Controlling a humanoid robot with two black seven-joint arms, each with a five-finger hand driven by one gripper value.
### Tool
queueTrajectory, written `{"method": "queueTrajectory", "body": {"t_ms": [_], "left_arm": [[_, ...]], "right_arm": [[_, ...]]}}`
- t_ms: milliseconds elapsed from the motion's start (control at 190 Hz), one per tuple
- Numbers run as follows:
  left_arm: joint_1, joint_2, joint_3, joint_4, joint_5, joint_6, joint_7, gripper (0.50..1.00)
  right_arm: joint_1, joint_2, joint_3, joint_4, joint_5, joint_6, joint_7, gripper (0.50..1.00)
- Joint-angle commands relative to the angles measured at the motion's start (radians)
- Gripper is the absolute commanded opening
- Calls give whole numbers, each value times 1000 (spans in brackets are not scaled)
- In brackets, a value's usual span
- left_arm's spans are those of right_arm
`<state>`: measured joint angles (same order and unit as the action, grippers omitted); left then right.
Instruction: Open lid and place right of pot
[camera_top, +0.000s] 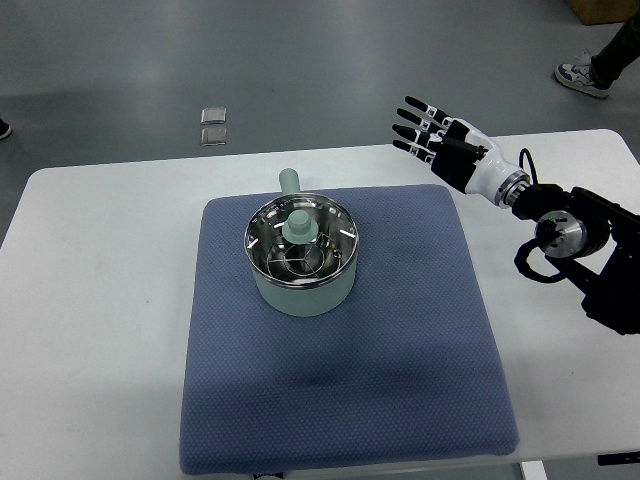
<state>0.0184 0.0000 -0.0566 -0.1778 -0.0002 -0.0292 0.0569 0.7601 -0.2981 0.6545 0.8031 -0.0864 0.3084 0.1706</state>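
A pale green pot stands on a blue mat, left of the mat's middle, its short handle pointing away from me. A glass lid with a steel rim sits on the pot, with a pale green knob on top. My right hand is up at the mat's far right corner, well right of the pot, fingers spread and holding nothing. The left arm is out of view.
The mat lies on a white table. Two small square packets lie on the floor beyond the table. A person's shoe shows at the top right.
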Motion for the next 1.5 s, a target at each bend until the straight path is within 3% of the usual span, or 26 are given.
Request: {"method": "queueTrajectory", "body": {"t_ms": [0, 205, 526, 679, 774, 784, 811, 984, 989, 1032, 1184, 1495], "left_arm": [[0, 0, 0, 1, -1, 0, 0, 1000], [0, 0, 0, 9, -1, 5, -2, 1000], [0, 0, 4, 14, -1, 9, -2, 1000], [0, 0, 3, 14, -1, 9, -2, 1000], [0, 0, 3, 14, -1, 9, -2, 1000], [0, 0, 4, 14, -1, 9, -2, 1000], [0, 0, 4, 14, -1, 9, -2, 1000], [0, 0, 4, 14, -1, 9, -2, 1000], [0, 0, 4, 14, -1, 9, -2, 1000], [0, 0, 4, 14, -1, 9, -2, 1000], [0, 0, 4, 14, -1, 9, -2, 1000], [0, 0, 4, 14, -1, 9, -2, 1000]], "right_arm": [[-4, 0, -4, -5, -1, -3, 0, 932], [-2, 0, -15, -5, 0, -26, -8, 932], [25, -16, -15, 10, -56, 52, -7, 930], [107, 0, -16, 11, -547, 46, 4, 930], [134, 0, -16, 13, -636, 44, 20, 930], [180, -3, -19, 27, -746, 49, 55, 930], [196, -9, -23, 34, -774, 52, 64, 930], [334, -29, -165, 93, -974, 57, 112, 930], [393, -39, -250, 113, -1028, 55, 147, 932], [445, -41, -323, 123, -1061, 55, 176, 930], [593, -24, -530, 128, -1159, 51, 236, 930], [759, 120, -806, 125, -1280, 46, 248, 930]]}}
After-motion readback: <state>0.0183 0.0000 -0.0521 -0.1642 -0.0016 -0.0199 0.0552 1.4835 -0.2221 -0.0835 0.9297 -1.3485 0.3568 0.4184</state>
